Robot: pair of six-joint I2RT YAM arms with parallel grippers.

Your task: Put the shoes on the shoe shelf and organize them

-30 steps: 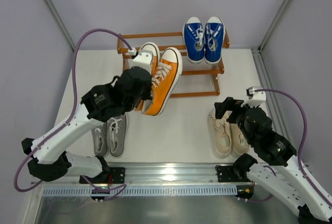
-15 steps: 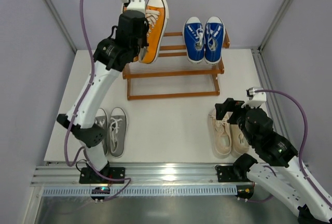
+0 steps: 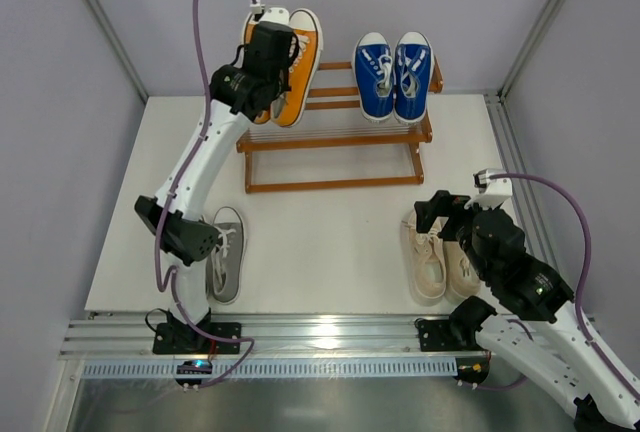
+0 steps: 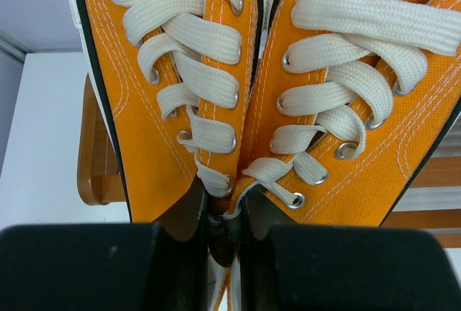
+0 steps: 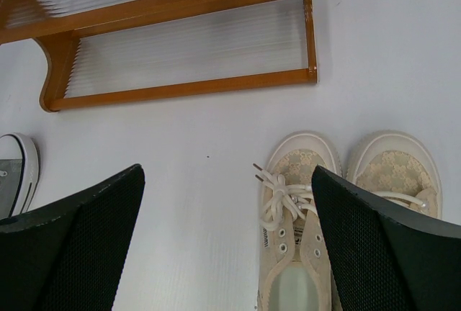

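White table [image 3: 330,242]: left tool [image 4: 225,217] pinching orange canvas sneakers [image 3: 297,62] over wooden slatted shelf [image 3: 330,138]; right tool [image 5: 227,235] spread above cream sneakers [image 3: 428,262].

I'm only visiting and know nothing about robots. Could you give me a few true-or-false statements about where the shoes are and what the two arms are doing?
1. The blue shoes sit on the shelf's top tier. True.
2. The left gripper holds the grey shoes. False: it is clamped on the orange shoes; the grey pair lies on the table.
3. The cream shoes are on the shelf. False: they lie on the table.
4. The right gripper is open, holding nothing. True.
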